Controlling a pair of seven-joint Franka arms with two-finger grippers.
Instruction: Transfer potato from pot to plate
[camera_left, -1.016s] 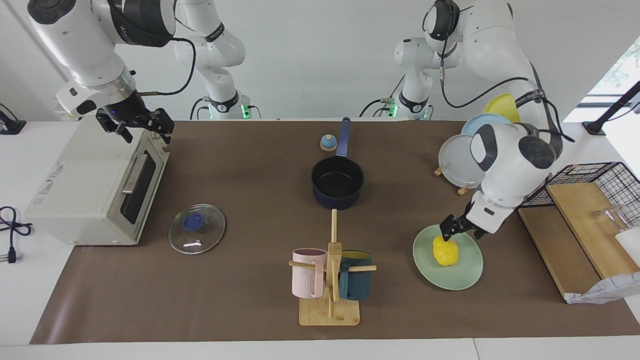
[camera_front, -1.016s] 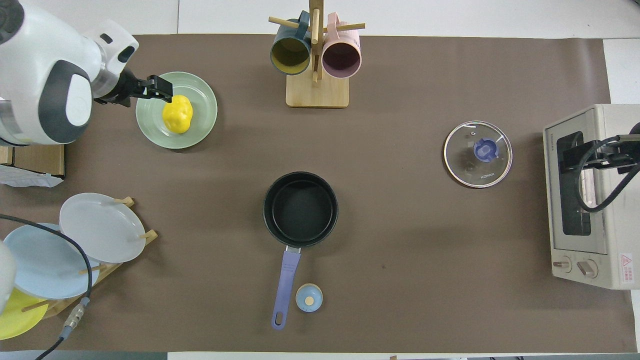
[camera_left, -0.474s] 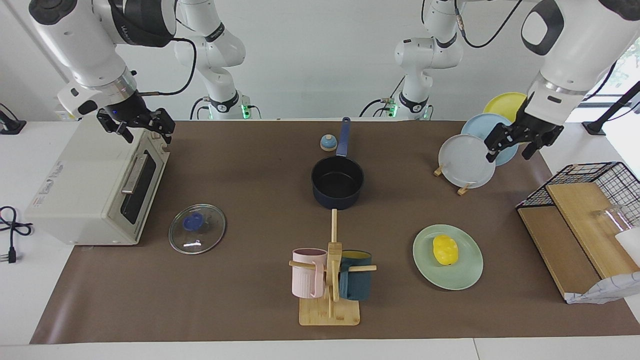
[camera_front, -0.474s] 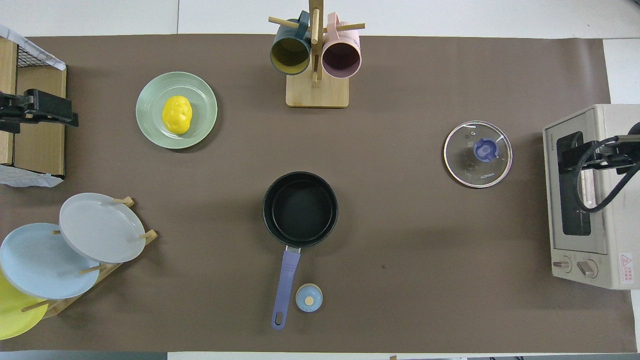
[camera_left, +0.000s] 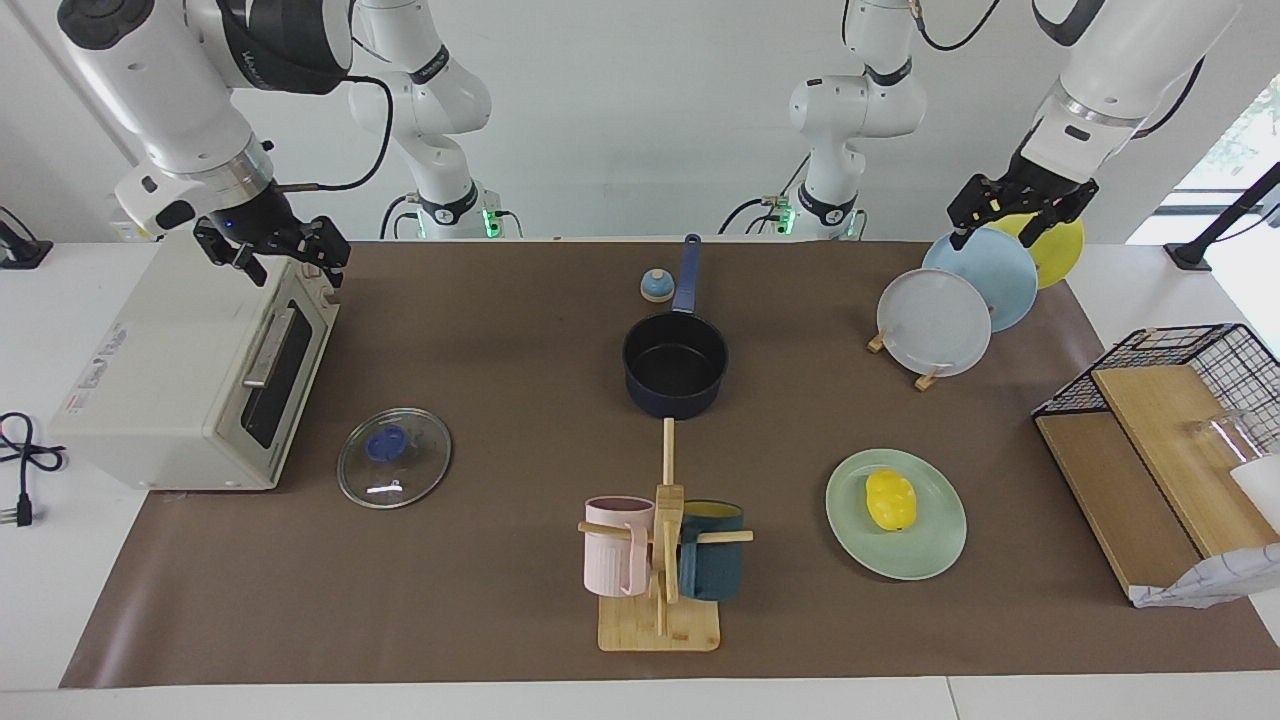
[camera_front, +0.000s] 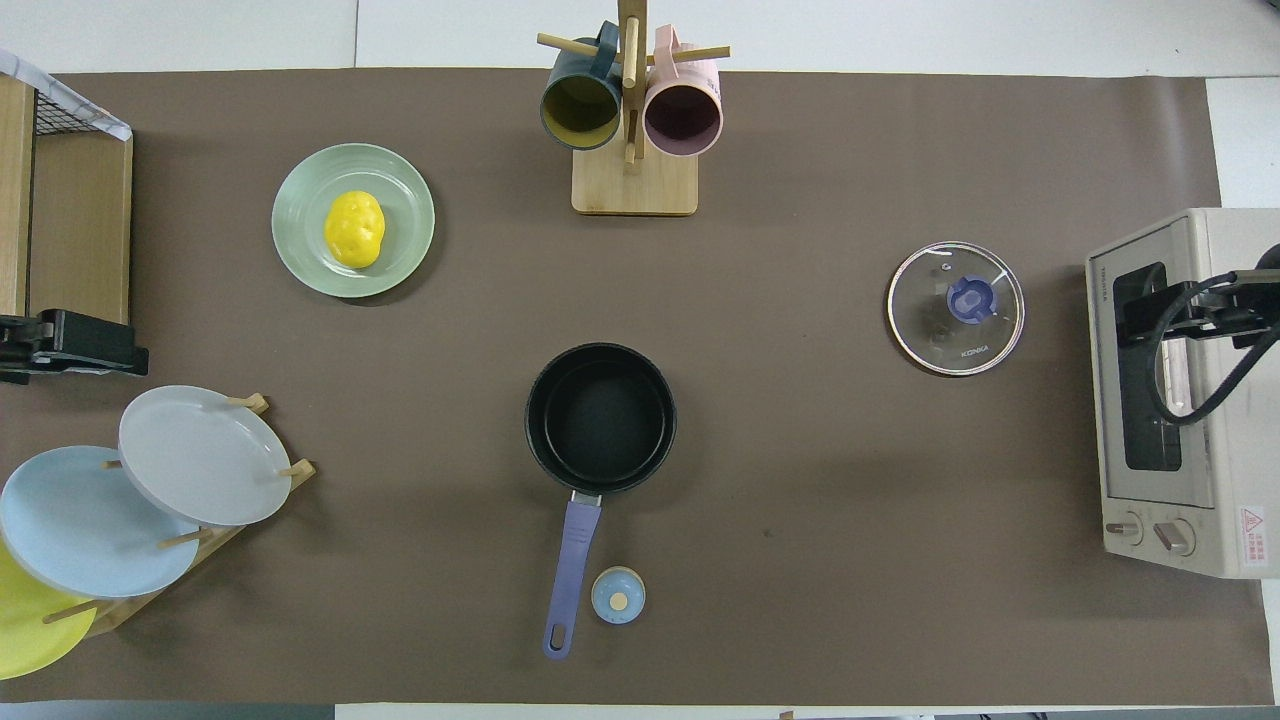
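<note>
The potato (camera_left: 891, 499) was left on the plate (camera_left: 930, 555); the left gripper (camera_left: 1020, 203), spread, had been raised to upper right; the right gripper (camera_left: 280, 250) remained spread.

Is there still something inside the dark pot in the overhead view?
No, the pot shows only its bare black inside, and the potato lies on the green plate.

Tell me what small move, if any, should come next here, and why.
Probably none beyond parking the left gripper, now raised over the upright plates. The potato lies on the plate, free of both grippers, and the pot is empty, so the transfer looks finished. The right gripper waits over the toaster oven.
</note>
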